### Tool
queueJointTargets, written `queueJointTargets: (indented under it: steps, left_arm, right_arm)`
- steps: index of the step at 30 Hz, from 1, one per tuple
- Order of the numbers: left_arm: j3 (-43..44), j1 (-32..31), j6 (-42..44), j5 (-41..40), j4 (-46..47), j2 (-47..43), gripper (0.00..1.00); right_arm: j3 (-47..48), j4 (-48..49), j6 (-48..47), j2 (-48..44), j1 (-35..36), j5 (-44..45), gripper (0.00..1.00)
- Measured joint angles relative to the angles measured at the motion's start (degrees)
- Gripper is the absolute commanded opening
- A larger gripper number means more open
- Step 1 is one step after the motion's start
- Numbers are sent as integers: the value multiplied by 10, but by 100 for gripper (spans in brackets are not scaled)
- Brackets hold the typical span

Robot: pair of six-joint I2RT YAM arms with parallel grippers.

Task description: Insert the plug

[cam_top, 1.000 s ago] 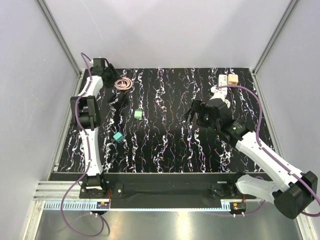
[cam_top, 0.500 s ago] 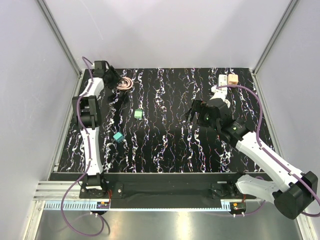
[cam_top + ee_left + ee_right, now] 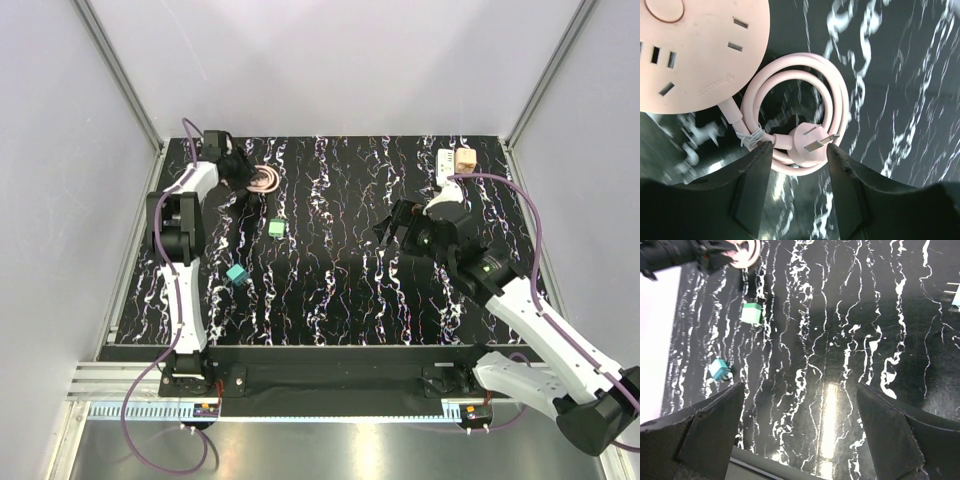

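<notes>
The peach-tan plug (image 3: 465,158) sits at the far left of the table, at the end of a coiled cable. My right gripper (image 3: 400,228) is open and empty, hovering over the table's middle right, well away from the plug; in the right wrist view (image 3: 800,425) only bare table lies between its fingers. My left gripper (image 3: 236,168) is open at the far left, over the coiled pinkish cable (image 3: 266,181). In the left wrist view the jaws (image 3: 797,167) stand either side of the cable's pronged head (image 3: 812,142), beside a round tan disc (image 3: 695,50).
A green block (image 3: 277,228) and a teal block (image 3: 237,273) lie on the left half of the black marbled table; both also show in the right wrist view, green (image 3: 751,313) and teal (image 3: 719,369). Grey walls and metal posts enclose the table.
My left gripper has moved right and nearer, over the coiled cable, which has shifted right with it. My right arm has shifted slightly.
</notes>
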Motion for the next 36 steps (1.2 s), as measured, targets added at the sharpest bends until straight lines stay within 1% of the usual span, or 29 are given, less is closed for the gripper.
queueJointTargets:
  steps: [2, 4, 13, 16, 20, 22, 25, 29, 33, 36]
  left_arm:
    - [-25, -11, 4, -5, -2, -17, 53]
    - [-56, -22, 5, -12, 0, -37, 48]
    - [-150, -43, 7, -52, -27, -110, 49]
    - [-183, -50, 6, -62, -30, -134, 53]
    - [-222, -70, 19, -84, -49, -172, 65]
    - [-230, -88, 41, -97, -78, -194, 75]
    - [-228, -115, 74, -134, -110, -223, 81]
    - [-232, -156, 109, -193, -135, -269, 81]
    - [-250, -195, 109, -205, -136, -295, 80]
    - [-276, -207, 99, -209, -135, -294, 81]
  right_arm:
    - [-2, 0, 8, -9, 0, -7, 100]
    - [-4, -1, 16, -16, 0, -16, 100]
    - [-12, -24, 43, -51, 0, -58, 100]
    - [-17, -33, 45, -68, 0, -73, 100]
    - [-19, -35, 46, -85, 0, -98, 100]
    - [-21, -35, 46, -92, 0, -111, 100]
    - [-24, -35, 47, -96, 0, -121, 100]
    - [-27, -35, 47, -94, 0, -127, 100]
    - [-27, -35, 47, -86, 0, -133, 100]
    - [-27, -35, 47, -78, 0, -135, 100]
